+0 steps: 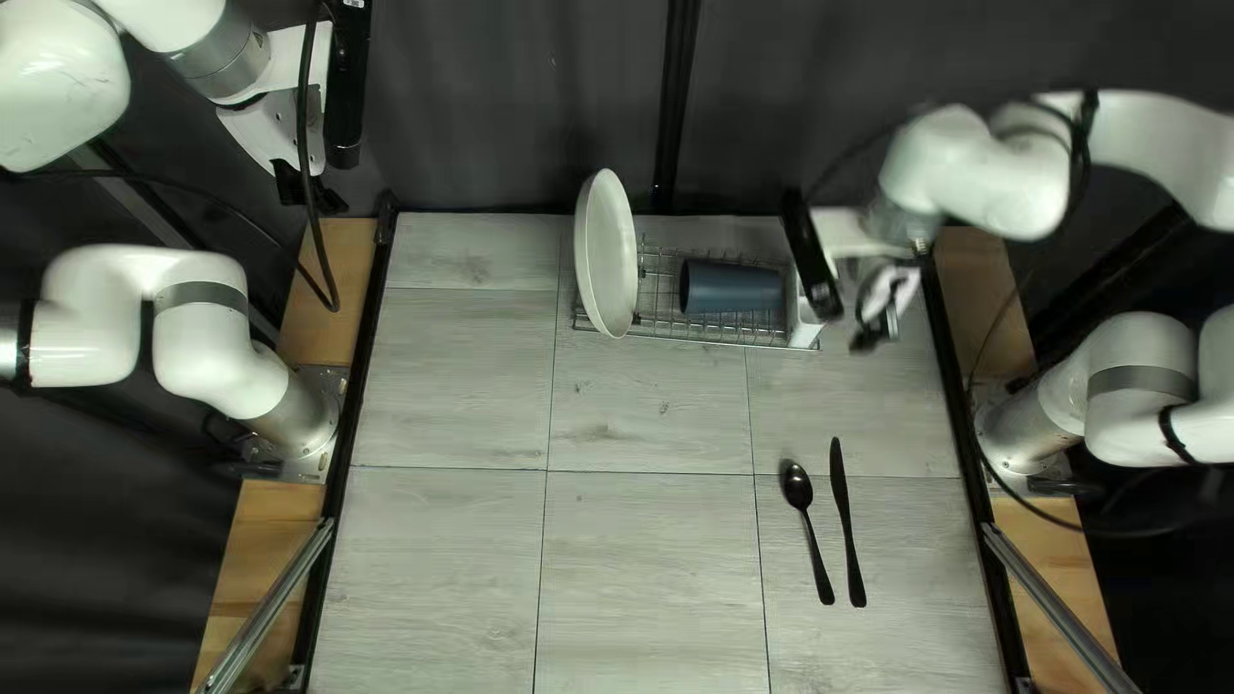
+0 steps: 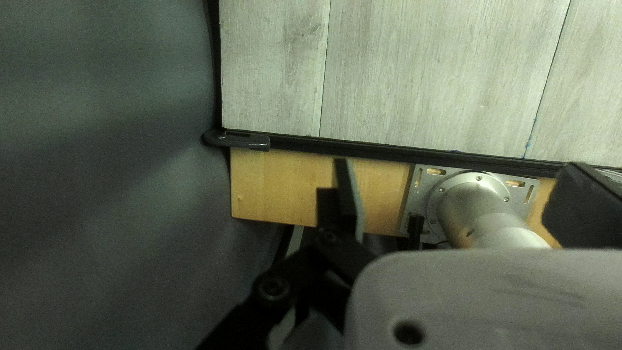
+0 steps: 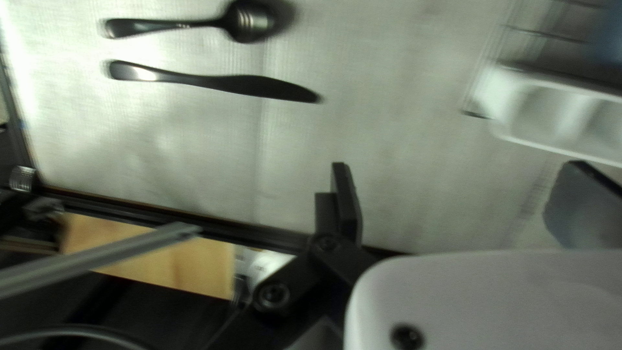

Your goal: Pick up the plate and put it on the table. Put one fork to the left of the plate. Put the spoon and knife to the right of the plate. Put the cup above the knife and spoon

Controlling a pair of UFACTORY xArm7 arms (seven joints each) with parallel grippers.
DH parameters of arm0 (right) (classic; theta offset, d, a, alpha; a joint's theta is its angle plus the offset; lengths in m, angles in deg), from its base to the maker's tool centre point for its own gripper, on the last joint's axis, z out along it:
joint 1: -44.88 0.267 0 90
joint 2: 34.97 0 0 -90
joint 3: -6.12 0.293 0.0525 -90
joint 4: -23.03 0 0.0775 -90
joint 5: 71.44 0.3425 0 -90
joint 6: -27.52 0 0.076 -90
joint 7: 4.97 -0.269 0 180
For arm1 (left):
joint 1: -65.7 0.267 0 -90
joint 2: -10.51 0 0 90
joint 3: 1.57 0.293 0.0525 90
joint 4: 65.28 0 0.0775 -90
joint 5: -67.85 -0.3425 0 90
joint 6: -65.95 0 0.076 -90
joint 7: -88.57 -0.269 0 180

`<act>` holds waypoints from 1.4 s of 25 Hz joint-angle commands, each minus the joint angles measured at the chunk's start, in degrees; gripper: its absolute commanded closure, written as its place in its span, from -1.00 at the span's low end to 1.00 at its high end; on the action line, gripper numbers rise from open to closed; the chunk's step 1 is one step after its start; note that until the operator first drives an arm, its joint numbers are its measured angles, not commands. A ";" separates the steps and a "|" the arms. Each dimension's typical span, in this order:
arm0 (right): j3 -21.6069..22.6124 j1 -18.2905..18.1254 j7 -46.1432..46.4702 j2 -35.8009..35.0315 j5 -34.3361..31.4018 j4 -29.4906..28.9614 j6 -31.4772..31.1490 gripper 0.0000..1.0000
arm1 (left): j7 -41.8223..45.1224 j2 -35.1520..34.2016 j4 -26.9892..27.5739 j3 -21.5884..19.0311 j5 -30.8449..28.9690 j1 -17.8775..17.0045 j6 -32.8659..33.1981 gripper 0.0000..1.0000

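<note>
Top left view. Desk (image 1: 656, 553): pale grey, wood-grained panels, dark seams. White round plate (image 1: 604, 253), smooth, shallow-rimmed, stood on edge at the left end of a wire rack (image 1: 694, 330); its visible long axis runs far to near, top tilted slightly leftward. Dark blue cup (image 1: 730, 287), cylindrical, laid on its side in the rack, long axis crosswise, mouth toward the plate. White utensil holder (image 1: 802, 320) at the rack's right end. Black spoon (image 1: 806, 514), glossy, oval bowl toward the far edge, handle slanting nearer and rightward. Black table knife (image 1: 847, 521), slim, just right of the spoon and nearly parallel, tip toward the far edge. Left gripper (image 1: 310, 195) beyond the desk's far left corner; right gripper (image 1: 877, 332) beside the holder.

Left wrist view. Jaws wide apart, holding nothing; ahead, a smooth tan wooden board (image 2: 278, 185) and a round metal arm base (image 2: 476, 201).

Right wrist view. Jaws wide apart, holding nothing; knife lies between spoon and gripper, bowl and tip both pointing to the rack's side.
</note>
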 commanded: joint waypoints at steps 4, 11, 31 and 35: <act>-5.39 -2.57 13.06 -10.00 0.18 -7.58 4.21 -1.00 | 0.00 0.00 0.00 0.00 0.00 0.00 0.00 -1.00; -7.35 -4.12 18.79 -16.85 2.50 -10.66 5.44 -1.00 | 0.00 0.00 0.00 0.00 0.00 0.00 0.00 -1.00; -5.55 -2.60 14.11 -13.92 0.11 -8.37 3.32 1.00 | 0.00 0.00 0.00 0.00 0.00 0.00 0.00 -1.00; -4.42 -2.17 10.13 -11.16 -1.81 -8.80 0.96 1.00 | 0.00 0.00 0.00 0.00 0.00 0.00 0.00 -1.00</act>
